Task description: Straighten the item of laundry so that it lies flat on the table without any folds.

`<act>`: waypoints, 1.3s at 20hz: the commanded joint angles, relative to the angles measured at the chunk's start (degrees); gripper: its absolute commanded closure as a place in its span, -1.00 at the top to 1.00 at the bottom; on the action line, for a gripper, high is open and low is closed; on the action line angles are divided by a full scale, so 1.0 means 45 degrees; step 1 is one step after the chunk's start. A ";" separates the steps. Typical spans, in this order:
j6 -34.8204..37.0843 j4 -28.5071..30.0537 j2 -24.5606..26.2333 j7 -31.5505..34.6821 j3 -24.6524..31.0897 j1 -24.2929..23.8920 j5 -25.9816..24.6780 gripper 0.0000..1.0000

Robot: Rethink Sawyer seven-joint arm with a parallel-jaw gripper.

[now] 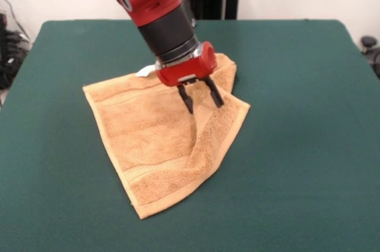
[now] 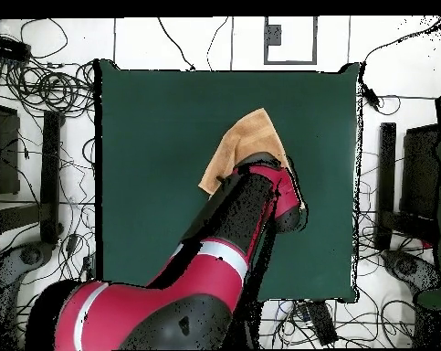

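Towel [image 1: 157, 139]: soft, light, limp terry; slides on the worktop [image 1: 297, 145] felt. Pincer [image 1: 201, 97] fully open, empty, over the folded far-right corner; grip there.

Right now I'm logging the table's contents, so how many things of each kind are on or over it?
Towel: 1
White tag on the towel: 1
Gripper, fingers apart: 1
Table: 1
Total: 4
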 commanded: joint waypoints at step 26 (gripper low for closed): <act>-0.0964 0.3156 -0.1529 0.4496 0.3672 -0.0232 0.1783 1.00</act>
